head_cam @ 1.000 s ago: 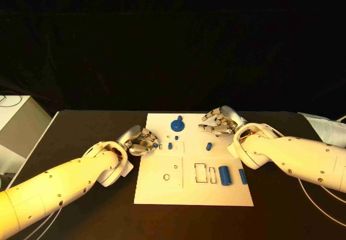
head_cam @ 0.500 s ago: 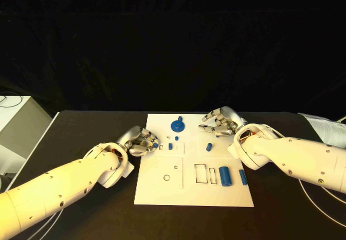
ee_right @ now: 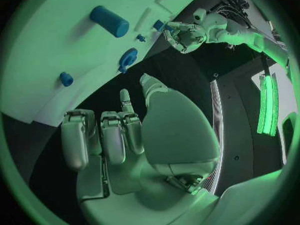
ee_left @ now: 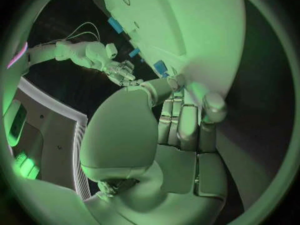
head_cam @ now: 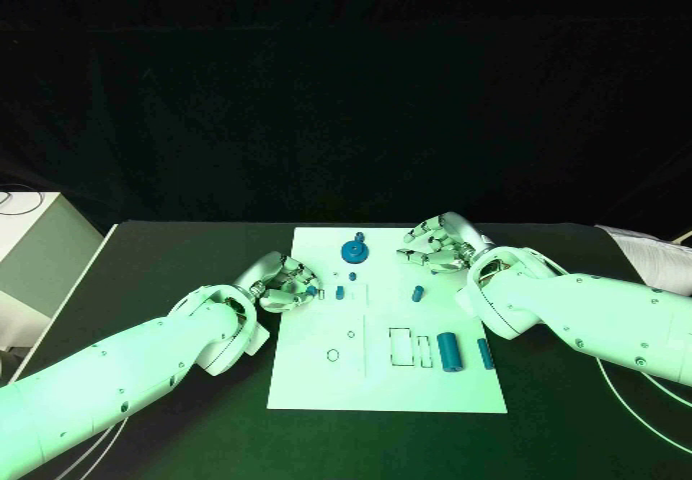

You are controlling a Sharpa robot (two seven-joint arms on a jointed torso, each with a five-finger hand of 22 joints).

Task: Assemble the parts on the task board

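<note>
Step, seemingly: early; only the left hand holds a part yet.
Board: flat white rectangular task board (head_cam: 325, 385) lies mid-table, between the arms.
Parts: blue round disc-shaped part (head_cam: 355, 250) near the far edge; blue cylinder (head_cam: 450, 350) and small blue pegs (head_cam: 417, 294) lie loose on the board.
Left hand: silver left hand (head_cam: 284, 284) at the board's left edge, fingers curled in, clamped on a small blue peg.
Right hand: silver right hand (head_cam: 441, 243) beside the far right corner, fingers curled, empty.
Next move: likely reaching over a loose part, fingers spread first.
Writing: none legible.
</note>
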